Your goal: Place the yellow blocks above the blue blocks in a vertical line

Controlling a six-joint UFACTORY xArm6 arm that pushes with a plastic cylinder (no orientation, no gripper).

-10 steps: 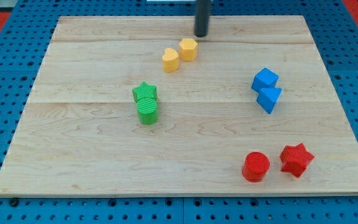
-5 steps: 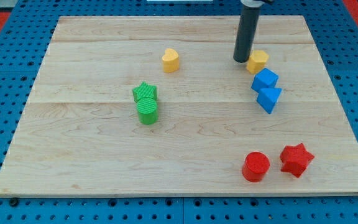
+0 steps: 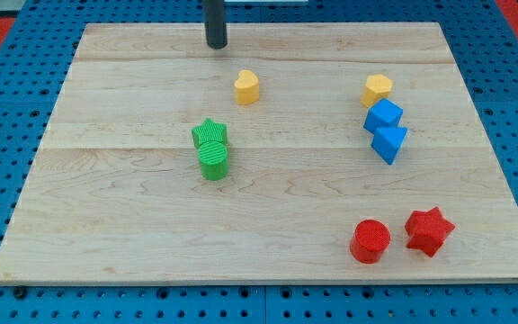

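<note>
A yellow hexagon block [image 3: 377, 90] sits just above the blue cube [image 3: 383, 116], touching or nearly touching it. A blue triangular block [image 3: 389, 142] sits right below the blue cube. A yellow heart-shaped block [image 3: 246, 87] lies alone near the top middle of the wooden board [image 3: 133, 234]. My tip [image 3: 216, 44] is near the board's top edge, above and a little left of the yellow heart, apart from it.
A green star [image 3: 210, 133] and a green cylinder [image 3: 213, 160] touch each other left of centre. A red cylinder [image 3: 370, 241] and a red star [image 3: 429, 230] sit at the bottom right. Blue pegboard surrounds the board.
The yellow hexagon was pushed from beside the yellow heart to the right, ending above the blue cube. My tip then moved from beside the hexagon to the top, above-left of the heart.
</note>
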